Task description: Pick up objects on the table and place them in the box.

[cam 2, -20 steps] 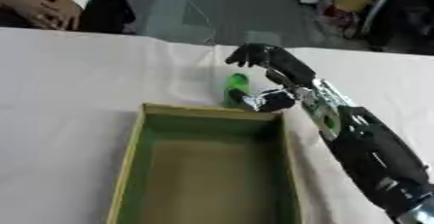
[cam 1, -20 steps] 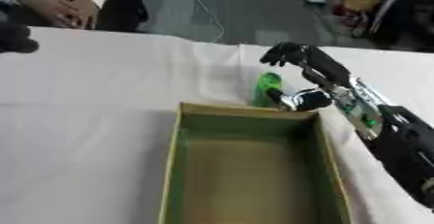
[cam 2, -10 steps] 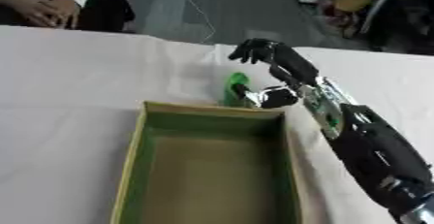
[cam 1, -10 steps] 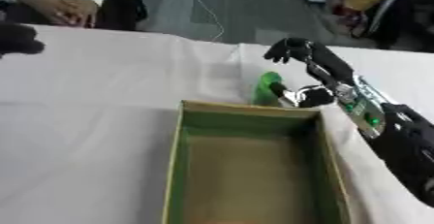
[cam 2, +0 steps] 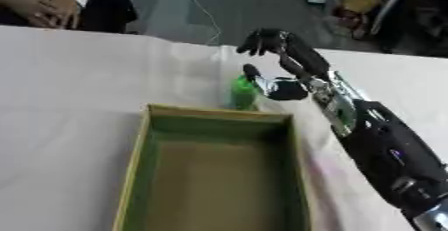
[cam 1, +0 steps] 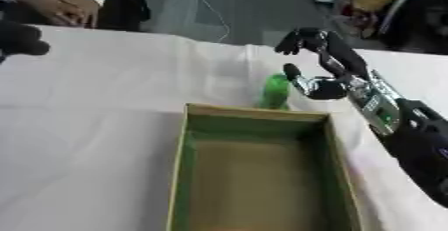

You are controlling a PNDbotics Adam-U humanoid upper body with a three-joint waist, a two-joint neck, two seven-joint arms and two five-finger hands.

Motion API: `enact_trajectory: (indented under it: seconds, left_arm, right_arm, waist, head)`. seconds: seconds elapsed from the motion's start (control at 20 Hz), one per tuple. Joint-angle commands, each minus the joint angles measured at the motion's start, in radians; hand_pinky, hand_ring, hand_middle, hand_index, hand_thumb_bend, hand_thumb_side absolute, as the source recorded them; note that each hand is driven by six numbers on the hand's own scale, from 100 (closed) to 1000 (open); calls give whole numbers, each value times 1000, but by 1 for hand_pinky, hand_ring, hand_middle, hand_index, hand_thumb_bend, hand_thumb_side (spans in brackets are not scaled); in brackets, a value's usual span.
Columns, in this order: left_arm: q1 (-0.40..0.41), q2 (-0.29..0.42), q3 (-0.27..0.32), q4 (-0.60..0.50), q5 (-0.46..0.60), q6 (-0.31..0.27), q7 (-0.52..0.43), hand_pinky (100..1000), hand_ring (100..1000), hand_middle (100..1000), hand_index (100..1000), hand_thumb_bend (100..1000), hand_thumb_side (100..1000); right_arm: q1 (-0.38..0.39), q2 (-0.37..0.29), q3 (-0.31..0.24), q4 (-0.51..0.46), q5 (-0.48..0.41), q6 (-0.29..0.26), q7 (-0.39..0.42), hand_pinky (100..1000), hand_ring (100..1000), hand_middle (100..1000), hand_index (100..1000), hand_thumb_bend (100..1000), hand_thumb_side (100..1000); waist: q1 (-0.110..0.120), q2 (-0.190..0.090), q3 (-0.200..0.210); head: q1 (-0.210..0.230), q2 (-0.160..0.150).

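A small green object stands upright on the white tablecloth, right against the outside of the far wall of the box. The box is cardboard with a green lining, and its inside shows nothing. My right hand hovers just right of and above the green object, with its fingers spread and arched over it and the thumb close beside it, holding nothing. My left hand is a dark shape at the far left edge, away from the box.
The white-covered table stretches to the left of the box and beyond it. Its far edge runs just behind my right hand, with dark floor beyond. My right forearm lies along the box's right side.
The right hand's fingers have risen a little above the green object. The green object and the box stay where they were.
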Motion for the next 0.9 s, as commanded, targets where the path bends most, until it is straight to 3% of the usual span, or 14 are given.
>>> enact_trajectory:
  seconds: [0.05,0.3,0.35,0.4,0.6,0.9]
  left_arm:
    - [-21,-5,-3,-15,9,-1,-4,640,621,779,817,316,673]
    - [-31,-11,-5,-15,13,-2,-8,640,621,776,817,318,674]
    - [-34,-12,-6,-15,14,-2,-8,640,621,777,817,317,673]
    - [-35,-12,-6,-15,14,-2,-9,640,621,775,817,318,673]
    - [-40,-16,-6,-15,17,-3,-10,640,620,775,817,318,675]
    - [-47,-20,-10,-15,24,-4,-15,640,620,775,817,319,675]
  right_arm:
    - [-18,-31,-7,-18,5,-5,-18,462,551,632,753,216,725]
    - [-15,-25,-3,-16,33,-13,-25,482,588,702,803,382,658]
    - [-15,-24,-2,-16,40,-17,-25,474,573,673,782,333,676]
    - [-15,-23,-3,-16,45,-19,-27,492,608,738,824,403,643]
    - [-13,-20,-3,-19,73,-30,-44,538,676,818,891,435,660]
    - [-12,-21,-6,-15,98,-34,-78,537,664,802,875,432,658]
  waist:
    - [4,-15,3]
    - [2,-5,10]
    - [1,-3,12]
    - [1,-1,13]
    - [0,4,16]
    - [-1,9,18]
  head:
    - [-9,-19]
    - [-8,-24]
    - [-7,-26]
    - [-7,-27]
    - [-3,-29]
    - [-3,-32]
